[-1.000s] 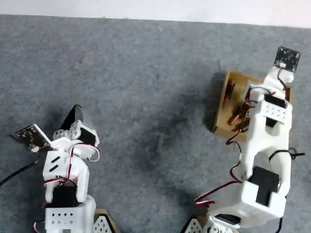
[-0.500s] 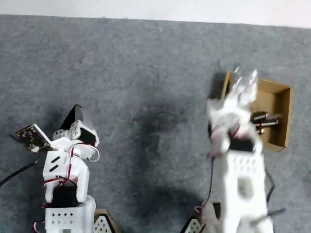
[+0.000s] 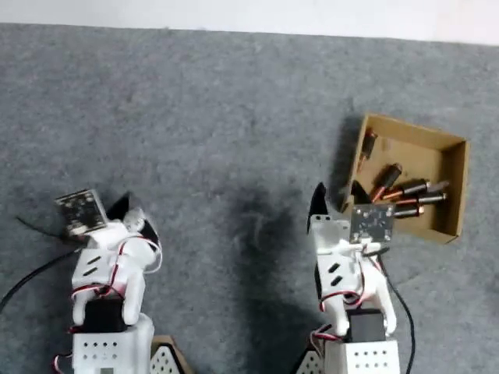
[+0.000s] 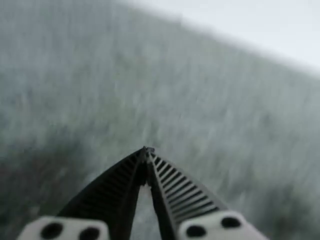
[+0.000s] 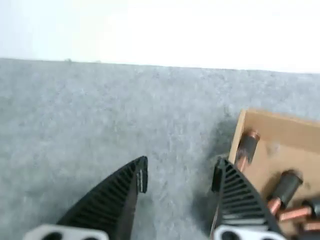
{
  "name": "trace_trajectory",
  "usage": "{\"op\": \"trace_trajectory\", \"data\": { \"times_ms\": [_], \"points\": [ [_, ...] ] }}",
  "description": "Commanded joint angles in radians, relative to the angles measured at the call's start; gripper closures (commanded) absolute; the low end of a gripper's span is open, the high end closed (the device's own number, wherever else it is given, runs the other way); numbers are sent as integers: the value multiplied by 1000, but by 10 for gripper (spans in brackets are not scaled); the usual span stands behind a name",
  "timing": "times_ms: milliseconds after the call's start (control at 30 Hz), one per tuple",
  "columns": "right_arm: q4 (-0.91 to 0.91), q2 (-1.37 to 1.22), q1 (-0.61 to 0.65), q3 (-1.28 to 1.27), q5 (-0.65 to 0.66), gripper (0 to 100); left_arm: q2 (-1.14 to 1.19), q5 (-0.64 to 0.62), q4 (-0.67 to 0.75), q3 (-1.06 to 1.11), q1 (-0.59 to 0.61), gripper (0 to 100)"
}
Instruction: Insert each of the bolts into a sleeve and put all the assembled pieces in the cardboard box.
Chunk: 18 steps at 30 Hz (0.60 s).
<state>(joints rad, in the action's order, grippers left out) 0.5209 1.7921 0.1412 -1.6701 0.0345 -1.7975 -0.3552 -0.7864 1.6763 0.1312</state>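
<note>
High view: shallow brown cardboard box [image 3: 413, 156] holds the copper-and-black bolt-and-sleeve pieces [image 3: 401, 192], lying loose inside. Right gripper [image 3: 336, 192]: fingers spread, empty, one tip just beside the box's near wall, pieces beyond it. Left gripper [image 4: 146, 152]: fingers closed on nothing, well apart from the box. Risk: a sideways swing lower down would likely nudge the box.

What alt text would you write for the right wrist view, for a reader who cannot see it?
The right tool stands open and empty over a grey mat. Close beside it lies a corner of the cardboard box, with several black-and-copper sleeved bolts inside.
</note>
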Motion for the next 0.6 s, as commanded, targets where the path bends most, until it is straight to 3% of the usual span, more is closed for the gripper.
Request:
{"op": "trace_trajectory", "data": {
  "times_ms": [0,200,367,467,567],
  "points": [
    [18,-16,-12,-153,-6,817,-2,92,-192,19,-68,993],
    [248,-16,-13,-150,-2,817,-8,230,-404,19,-119,993],
    [532,-21,-13,-150,-2,817,-8,269,-517,19,-119,993],
    [674,-12,-12,-150,0,817,-8,267,-528,19,-119,994],
    [693,21,-10,-151,0,817,-8,267,-528,19,-120,994]
  ]
}}
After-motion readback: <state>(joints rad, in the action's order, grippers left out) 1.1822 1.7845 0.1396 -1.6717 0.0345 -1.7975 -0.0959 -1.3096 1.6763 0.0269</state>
